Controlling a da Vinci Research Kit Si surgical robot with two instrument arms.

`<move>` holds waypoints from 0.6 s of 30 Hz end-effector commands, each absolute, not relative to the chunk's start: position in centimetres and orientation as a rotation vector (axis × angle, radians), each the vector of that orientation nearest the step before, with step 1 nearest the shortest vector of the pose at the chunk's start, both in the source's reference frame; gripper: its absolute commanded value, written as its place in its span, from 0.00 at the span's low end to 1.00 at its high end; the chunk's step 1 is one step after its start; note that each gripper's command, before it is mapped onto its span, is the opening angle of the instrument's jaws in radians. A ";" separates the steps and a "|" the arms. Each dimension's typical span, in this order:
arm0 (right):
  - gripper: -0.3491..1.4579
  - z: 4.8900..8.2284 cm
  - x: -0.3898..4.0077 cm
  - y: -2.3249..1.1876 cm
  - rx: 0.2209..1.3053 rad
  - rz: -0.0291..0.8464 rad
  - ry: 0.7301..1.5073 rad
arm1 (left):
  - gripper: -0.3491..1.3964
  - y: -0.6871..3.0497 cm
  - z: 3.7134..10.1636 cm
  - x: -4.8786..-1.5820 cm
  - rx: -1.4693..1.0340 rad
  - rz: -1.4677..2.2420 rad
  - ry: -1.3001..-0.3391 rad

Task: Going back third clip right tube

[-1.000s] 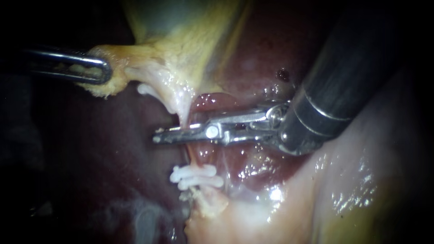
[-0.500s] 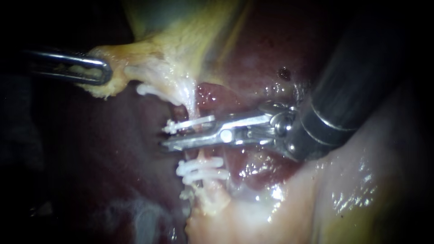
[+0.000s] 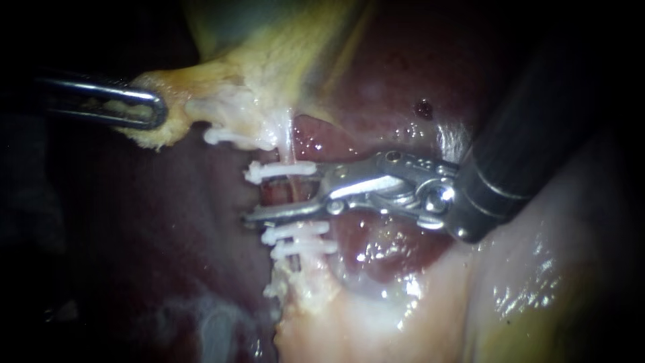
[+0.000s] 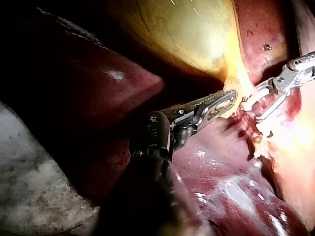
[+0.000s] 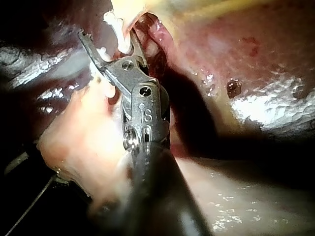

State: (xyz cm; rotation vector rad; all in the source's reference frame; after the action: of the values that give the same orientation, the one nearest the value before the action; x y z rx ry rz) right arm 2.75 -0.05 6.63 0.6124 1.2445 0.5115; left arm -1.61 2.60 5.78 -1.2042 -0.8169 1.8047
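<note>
Two instruments share this field. Far left, your left instrument [image 3: 151,107], a slim steel shaft with looped jaws, is clamped on the frayed yellow edge of the glistening yellow-green gallbladder [image 3: 269,40]. By my reading it holds that edge out to the left so that the thin pale tube [image 3: 290,144] below is drawn straight and bare over the dark red liver [image 3: 168,222]. Across that tube lies the white plastic clip [image 3: 279,170], at the tip of your right instrument's upper jaw; I cannot tell whether it is free of that jaw. A pair of like white clips [image 3: 299,238] sits just below the lower jaw. Your right instrument [image 3: 282,191], a dark shaft with bright metal jaws, stands with jaws apart, the tube between them, gripping nothing. That suits drawing back rightward; mind the lower jaw beside the pair.
</note>
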 end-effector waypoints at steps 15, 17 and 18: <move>0.47 6.63 2.32 -0.09 0.481 0.328 1.281 | 0.00 2.59 5.78 -1.61 -1.205 1.806 -0.820; 0.47 6.61 2.20 -0.12 0.467 0.297 1.287 | 0.00 2.59 5.78 -1.61 -1.205 1.806 -0.820; 0.47 6.59 2.12 -0.14 0.463 0.291 1.287 | 0.00 2.59 5.78 -1.61 -1.205 1.806 -0.820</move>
State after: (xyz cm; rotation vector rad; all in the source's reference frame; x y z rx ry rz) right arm 2.04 -0.15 6.57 0.4556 1.2903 0.2766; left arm -1.61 2.59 5.78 -1.2054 -0.8205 1.8056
